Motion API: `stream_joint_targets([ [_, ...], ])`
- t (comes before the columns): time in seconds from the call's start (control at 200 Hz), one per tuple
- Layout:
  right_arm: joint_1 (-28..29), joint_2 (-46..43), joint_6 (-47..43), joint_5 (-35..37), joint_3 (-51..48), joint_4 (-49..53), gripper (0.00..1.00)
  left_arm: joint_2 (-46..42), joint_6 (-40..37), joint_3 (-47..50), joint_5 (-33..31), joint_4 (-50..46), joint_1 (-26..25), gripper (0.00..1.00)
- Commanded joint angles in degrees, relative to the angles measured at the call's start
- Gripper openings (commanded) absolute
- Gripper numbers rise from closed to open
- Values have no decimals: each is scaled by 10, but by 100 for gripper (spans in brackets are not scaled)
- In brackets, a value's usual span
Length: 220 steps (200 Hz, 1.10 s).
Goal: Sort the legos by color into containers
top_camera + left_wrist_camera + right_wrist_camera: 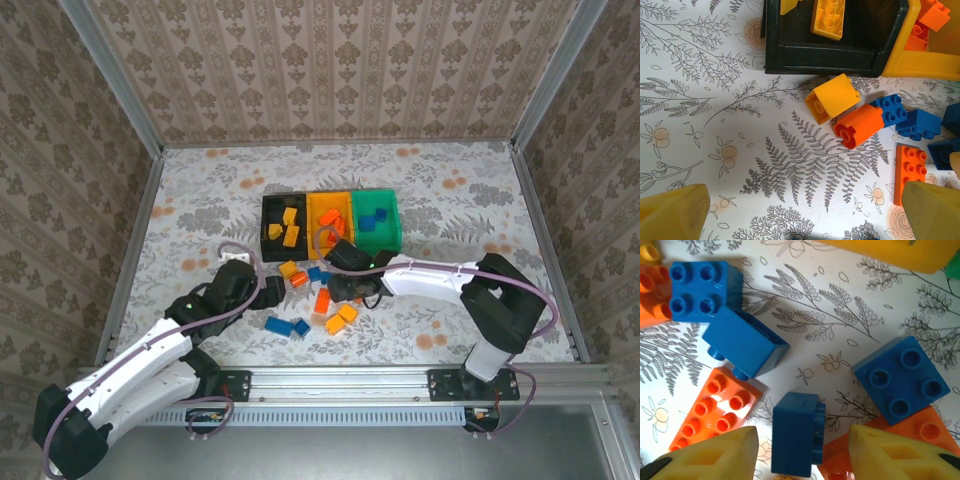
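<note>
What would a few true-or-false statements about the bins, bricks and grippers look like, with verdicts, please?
1. The black bin holds yellow bricks. True.
2. The green bin is the middle one of the row. False: the yellow bin is in the middle and green is at the right end.
3. The right gripper is shut on an orange brick. False: it is open, astride a blue brick lying on its side.
4. The left gripper is open, holding nothing. True.
5. Every brick is binned. False: loose bricks lie on the table.
</note>
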<state>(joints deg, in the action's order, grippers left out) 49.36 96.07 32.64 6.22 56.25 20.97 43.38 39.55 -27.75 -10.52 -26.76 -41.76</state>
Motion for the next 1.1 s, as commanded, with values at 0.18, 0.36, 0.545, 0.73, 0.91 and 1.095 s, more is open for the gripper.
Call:
stream_joint_targets([
  [0.18,6,35,-11,14,21,4,45,-6,15,10,10,4,10,100],
  [0.36,9,43,-14,27,31,12,37,-7,15,10,13,5,14,100],
  [0.545,9,-5,-22,37,20,-6,28,-6,13,10,17,6,15,100],
  [0.73,-3,-88,-28,58,15,1,25,-4,10,4,22,5,18,100],
  [0.91,-76,-142,-35,74,36,23,25,-1,11,-1,25,5,18,100],
  [1.095,-163,-81,-38,83,105,32,25,2,14,-5,29,5,20,100],
])
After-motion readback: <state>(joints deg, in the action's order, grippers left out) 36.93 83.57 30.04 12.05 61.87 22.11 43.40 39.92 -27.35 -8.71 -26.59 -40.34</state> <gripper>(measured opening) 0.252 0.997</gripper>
